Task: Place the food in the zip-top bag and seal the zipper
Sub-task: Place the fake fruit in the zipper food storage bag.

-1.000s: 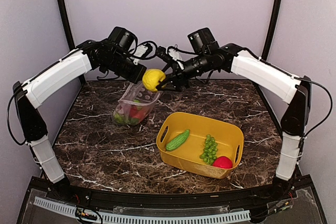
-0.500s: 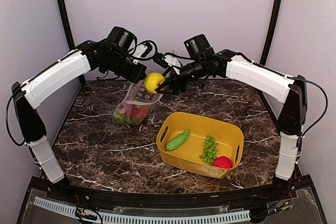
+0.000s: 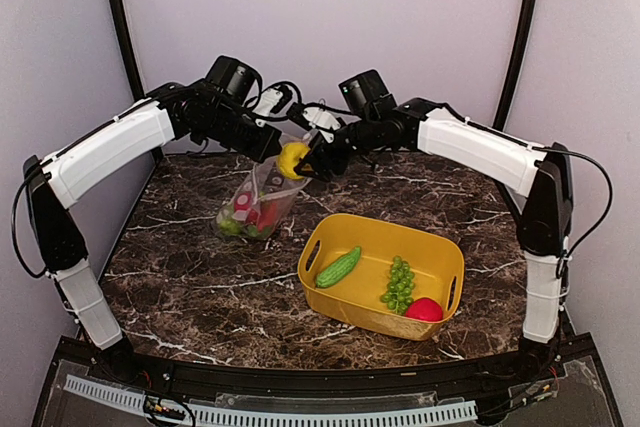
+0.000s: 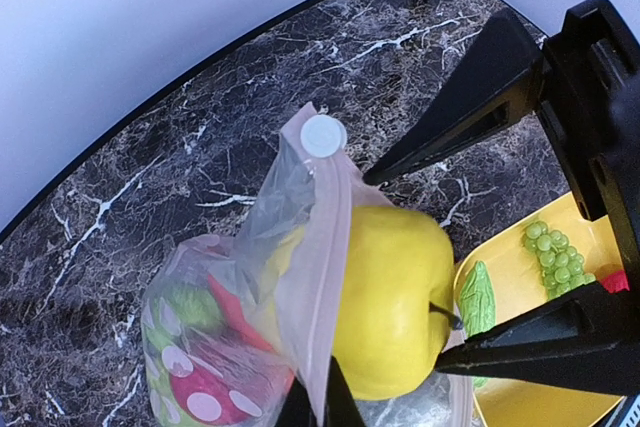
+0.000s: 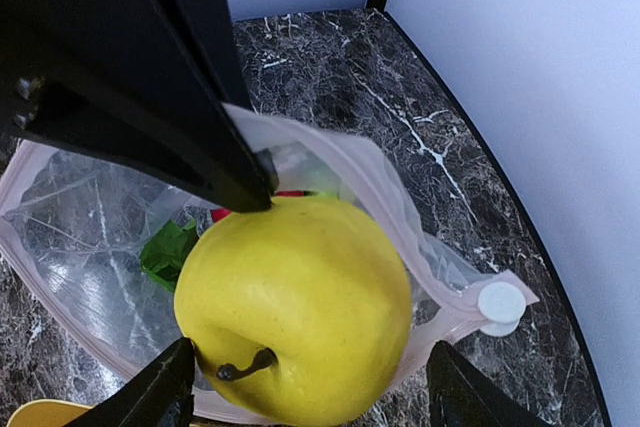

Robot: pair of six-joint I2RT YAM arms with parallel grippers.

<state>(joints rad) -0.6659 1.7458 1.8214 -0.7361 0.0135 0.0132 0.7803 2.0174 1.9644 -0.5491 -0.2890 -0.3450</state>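
The clear dotted zip-top bag (image 3: 255, 202) stands on the table with red and green food (image 4: 190, 367) inside. My left gripper (image 3: 272, 154) is shut on the pinkish zipper strip (image 4: 335, 247) and holds the mouth up. The white slider tab (image 4: 323, 135) sits at the strip's far end. A yellow fruit (image 5: 300, 307) with a dark stem sits in the bag's mouth. My right gripper (image 5: 308, 347) straddles it with the jaws open, and a gap shows beside one finger (image 5: 465, 397). A green cucumber (image 3: 338, 267), a grape bunch (image 3: 398, 284) and a red ball (image 3: 424, 309) lie in the basket.
The yellow basket (image 3: 445, 252) stands to the right of the bag, near the table's middle. Both arms meet over the back of the table, close to the rear wall. The left gripper's black body (image 5: 130, 67) hangs right above the bag's mouth.
My right gripper has carried the yellow fruit left and down into the bag's mouth, and its jaws have spread wider around it. The left gripper has kept its hold on the bag.
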